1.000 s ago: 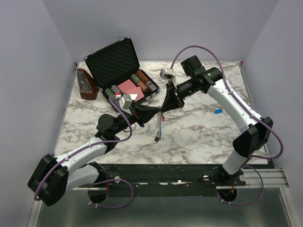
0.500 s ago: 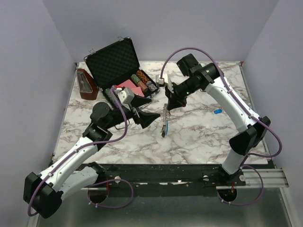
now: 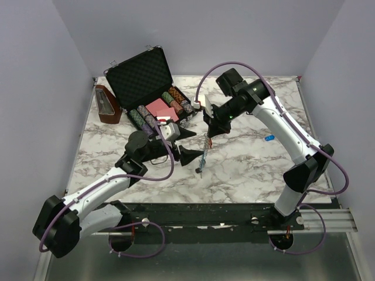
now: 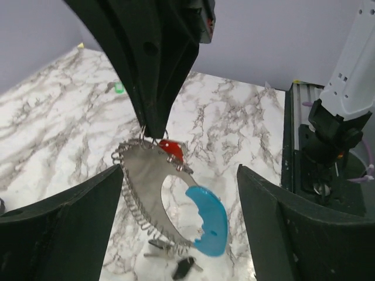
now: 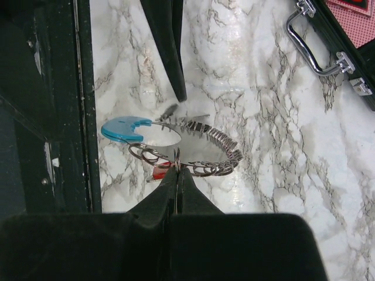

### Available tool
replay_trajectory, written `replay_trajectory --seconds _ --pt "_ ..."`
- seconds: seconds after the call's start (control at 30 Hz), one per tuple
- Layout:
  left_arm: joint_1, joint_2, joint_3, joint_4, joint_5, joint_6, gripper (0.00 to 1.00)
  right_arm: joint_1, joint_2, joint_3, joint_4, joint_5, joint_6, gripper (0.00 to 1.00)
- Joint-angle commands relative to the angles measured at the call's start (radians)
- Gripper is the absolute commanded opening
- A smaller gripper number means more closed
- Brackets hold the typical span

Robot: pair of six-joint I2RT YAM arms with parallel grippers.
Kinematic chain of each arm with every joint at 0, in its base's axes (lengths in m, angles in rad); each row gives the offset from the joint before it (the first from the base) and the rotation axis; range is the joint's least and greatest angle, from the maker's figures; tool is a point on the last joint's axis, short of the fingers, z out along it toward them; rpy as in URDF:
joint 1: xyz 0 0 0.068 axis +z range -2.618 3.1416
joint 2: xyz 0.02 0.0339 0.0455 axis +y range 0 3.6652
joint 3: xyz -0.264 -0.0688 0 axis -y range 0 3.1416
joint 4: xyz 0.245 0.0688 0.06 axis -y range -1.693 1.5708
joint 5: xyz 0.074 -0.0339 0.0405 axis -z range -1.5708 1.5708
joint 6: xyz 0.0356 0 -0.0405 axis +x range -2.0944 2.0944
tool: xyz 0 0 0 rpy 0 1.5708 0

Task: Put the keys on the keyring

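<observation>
The keyring [image 3: 203, 153] is a flat silver crescent edged with wire loops, ending in a blue curved section [image 4: 210, 219]. It hangs over the marble from my right gripper [image 5: 177, 168], which is shut on one of its loops. A red key [image 4: 170, 147] sits on the keyring just beside that grip and also shows in the right wrist view [image 5: 159, 173]. Small dark keys [image 4: 183, 267] dangle at its low end. My left gripper [image 4: 180, 193] stands open just in front of the keyring, touching nothing. A small blue key [image 3: 268, 138] lies on the table to the right.
An open black case [image 3: 140, 76] with poker chips [image 3: 173, 99] and red cards stands at the back left, its handle [image 5: 313, 44] near the right arm. A brown wooden object [image 3: 107, 105] stands left of it. The black rail [image 4: 319, 175] runs along the near edge.
My left gripper has opened and let go of the keyring. The keyring now hangs from the right gripper alone, which has shifted slightly.
</observation>
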Motion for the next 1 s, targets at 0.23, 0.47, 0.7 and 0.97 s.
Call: replay_trajectory --seconds 0.23,0.47,0.7,0.97 --pt "-0.053 0.064 0.050 0.089 -0.117 0.228 0.58 0.007 0.009 0.036 -0.084 -0.073 0.006 0.01" --pt "-0.069 0.092 0.084 0.061 -0.126 0.253 0.51 0.007 0.012 0.034 -0.085 -0.084 0.006 0.01" --pt "-0.107 0.113 0.110 0.020 -0.166 0.324 0.34 0.007 0.013 0.037 -0.084 -0.093 0.004 0.01" --pt "-0.118 0.113 0.137 -0.092 -0.200 0.403 0.22 0.007 0.012 0.028 -0.084 -0.092 0.003 0.01"
